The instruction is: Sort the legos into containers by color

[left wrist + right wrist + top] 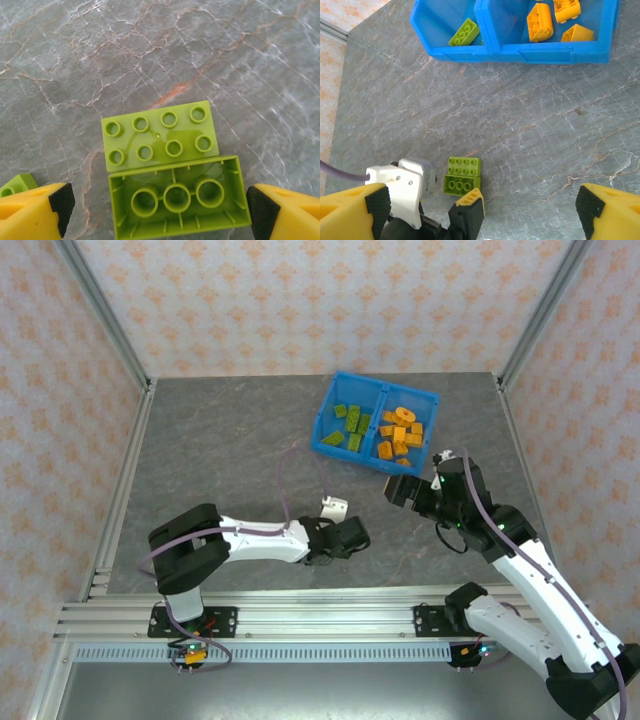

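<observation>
Lime green fills the space between the fingers of my left gripper (160,212). There a brick (177,197) lies upside down with its hollow underside and three round tubes facing my wrist camera. It touches a second brick (160,137), two studs by four, lying studs up just beyond it on the grey marbled table (75,60). I can read no brand mark on either one. My yellow fingers with their black pads (61,202) are spread wide, one on each side of the upturned brick. The pad at the right of that view sits at the brick's corner, and I cannot tell whether it touches. A corner of a third green piece (15,184) shows beside the other finger. Seen from above, this gripper lies low near the middle of the table, well apart from the blue bin (322,430) at the far side. The bin's left compartment holds green bricks (348,423) and its right compartment holds orange bricks (402,430). My right gripper (482,207) hangs over the table near the bin's near right corner, fingers spread wide with nothing between them.
</observation>
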Controlling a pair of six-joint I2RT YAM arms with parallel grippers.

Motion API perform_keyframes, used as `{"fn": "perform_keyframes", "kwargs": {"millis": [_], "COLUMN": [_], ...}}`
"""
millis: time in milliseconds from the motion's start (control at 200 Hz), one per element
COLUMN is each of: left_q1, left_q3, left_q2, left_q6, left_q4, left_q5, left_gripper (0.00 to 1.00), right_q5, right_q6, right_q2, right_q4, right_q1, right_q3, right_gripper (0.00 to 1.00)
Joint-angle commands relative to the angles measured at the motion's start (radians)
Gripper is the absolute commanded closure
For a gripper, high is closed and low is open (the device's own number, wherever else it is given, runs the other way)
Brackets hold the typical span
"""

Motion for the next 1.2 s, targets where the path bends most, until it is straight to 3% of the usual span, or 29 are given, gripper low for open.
{"fn": "perform_keyframes", "kwargs": {"millis": [0,125,310,596,696,816,976,1191], "left_q1": [0.009,0.020,0.031,0.034,0.052,0.091,0.203,0.381], "left_q3": [0.042,0.049,0.013,-0.034,-0.011,0.017,0.105,0.396], "left_q2": [0.047,0.066,0.048,-0.087,-0.128,-0.165,-0.148,0.029], "left_q6": [0.000,-0.010,-0.026,-0.031,0.013,0.083,0.212,0.336], "left_q4": [0.002,-0.012,0.011,0.007,-0.005,0.004,0.057,0.114], "left_q5": [0.045,0.071,0.098,0.047,0.037,0.035,0.029,0.141], "left_gripper": [0.13,0.22,0.27,0.33,0.35,0.36,0.36,0.36], "right_q5": [0.029,0.045,-0.002,-0.313,-0.367,-0.361,-0.235,-0.169], "right_q6": [-0.031,-0.039,-0.038,-0.049,-0.034,-0.014,0.016,0.022], "right_q2": [0.010,0.022,0.042,0.021,0.018,0.022,0.029,0.054], "right_q4": [0.011,0.019,0.012,-0.099,-0.102,-0.047,0.018,0.017], "right_q1": [0.004,0.005,0.005,0.004,0.005,0.004,0.005,0.005], "right_q3": [0.005,0.005,0.007,-0.017,-0.021,-0.022,-0.027,-0.027], "right_gripper": [0.04,0.03,0.03,0.04,0.04,0.05,0.05,0.05]}}
